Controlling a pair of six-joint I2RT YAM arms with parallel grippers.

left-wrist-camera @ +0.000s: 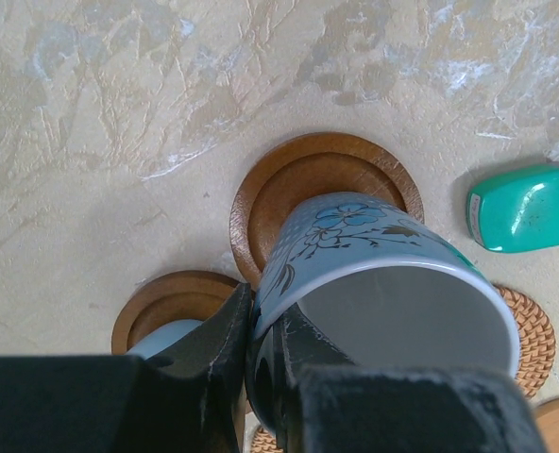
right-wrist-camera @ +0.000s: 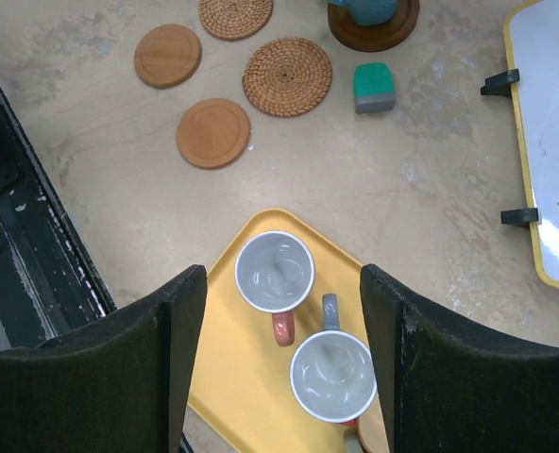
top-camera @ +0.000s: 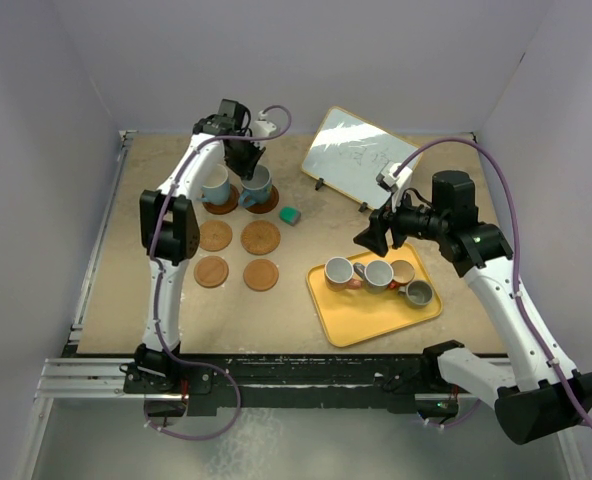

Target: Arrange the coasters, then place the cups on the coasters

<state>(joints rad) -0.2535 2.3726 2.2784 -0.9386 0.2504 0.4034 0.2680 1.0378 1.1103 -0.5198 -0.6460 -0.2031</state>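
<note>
My left gripper (top-camera: 244, 157) (left-wrist-camera: 251, 311) is shut on the rim of a light blue flowered cup (left-wrist-camera: 383, 283) (top-camera: 256, 186), one finger inside and one outside. The cup leans over a dark ringed coaster (left-wrist-camera: 327, 184) (top-camera: 266, 203). To its left a second blue cup (top-camera: 216, 184) stands on another dark coaster (left-wrist-camera: 166, 300). Two woven coasters (top-camera: 261, 237) (right-wrist-camera: 287, 75) and two smooth orange-brown ones (top-camera: 211, 271) (right-wrist-camera: 213, 133) lie bare. My right gripper (top-camera: 368, 238) (right-wrist-camera: 281, 283) hangs open above the pink-handled cup (right-wrist-camera: 275, 272) and the grey-handled cup (right-wrist-camera: 332, 376).
A yellow tray (top-camera: 361, 325) (right-wrist-camera: 228, 377) holds several cups at the right. A small teal block (top-camera: 290, 215) (left-wrist-camera: 520, 206) (right-wrist-camera: 373, 87) lies right of the dark coasters. A whiteboard (top-camera: 356, 155) (right-wrist-camera: 553, 142) leans at the back right.
</note>
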